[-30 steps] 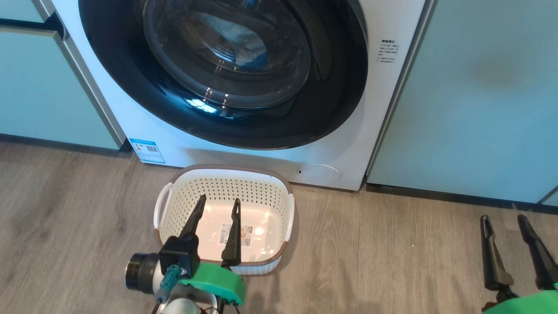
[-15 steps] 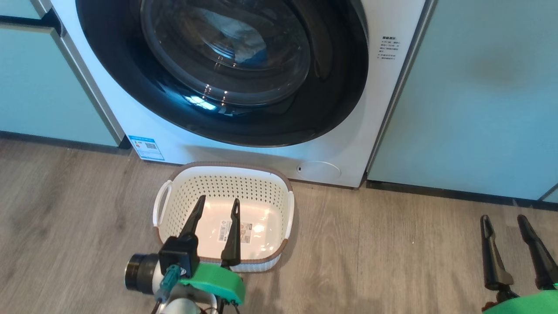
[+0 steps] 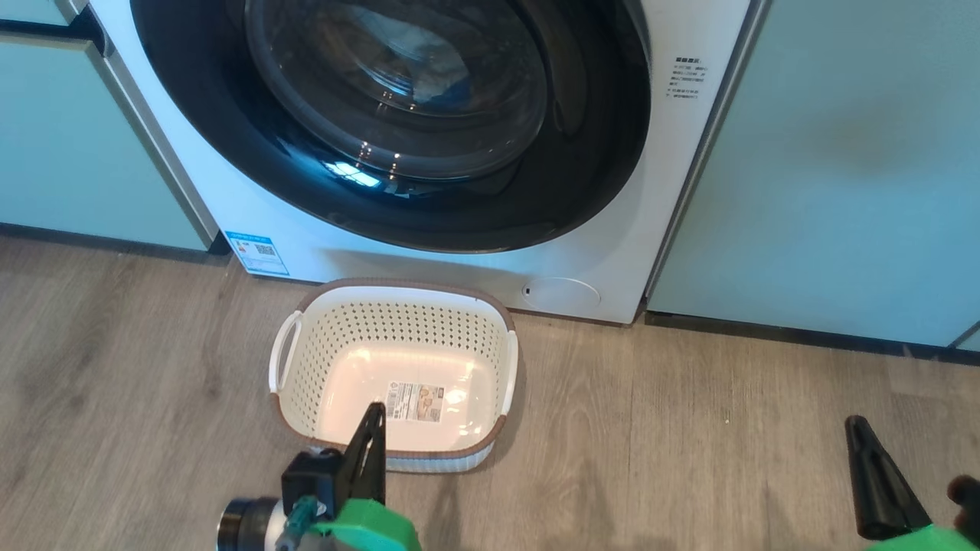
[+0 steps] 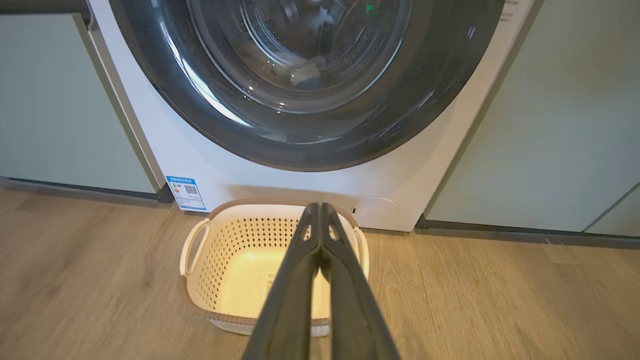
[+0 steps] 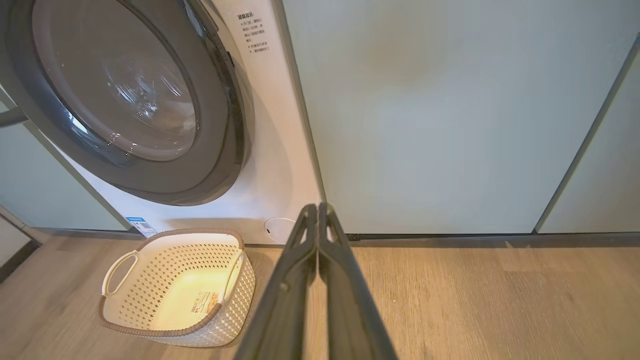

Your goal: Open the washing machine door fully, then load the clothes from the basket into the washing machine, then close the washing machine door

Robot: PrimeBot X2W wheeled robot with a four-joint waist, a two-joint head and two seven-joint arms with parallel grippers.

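Nearest me, my left hand point(image 3: 374, 419) is clenched, its two dark fingers point(image 4: 295, 280) pressed together along their length with nothing between them. In the head view it hangs over the near rim of the basket point(image 3: 398, 329). My right hand point(image 5: 316, 210) is clenched too and grasps nothing. It sits low on the right above the wooden floor point(image 3: 689, 428), well apart from the basket.

The basket stands on the floor just in front of the washing machine point(image 3: 658, 191), a little left of its middle. It has white handles point(image 3: 280, 356) on its short sides and a label point(image 3: 417, 400) showing on its bare base.

Behind it, the door point(image 3: 605, 153) lies shut against the machine's front. Through its glass I make out the clothes point(image 3: 436, 76) inside the drum, a pale heap with some blue. A blue sticker point(image 3: 258, 254) sits at the machine's lower left corner and a round cap point(image 3: 561, 294) at the lower right. Pale green cabinets point(image 3: 842, 153) flank the machine on both sides.
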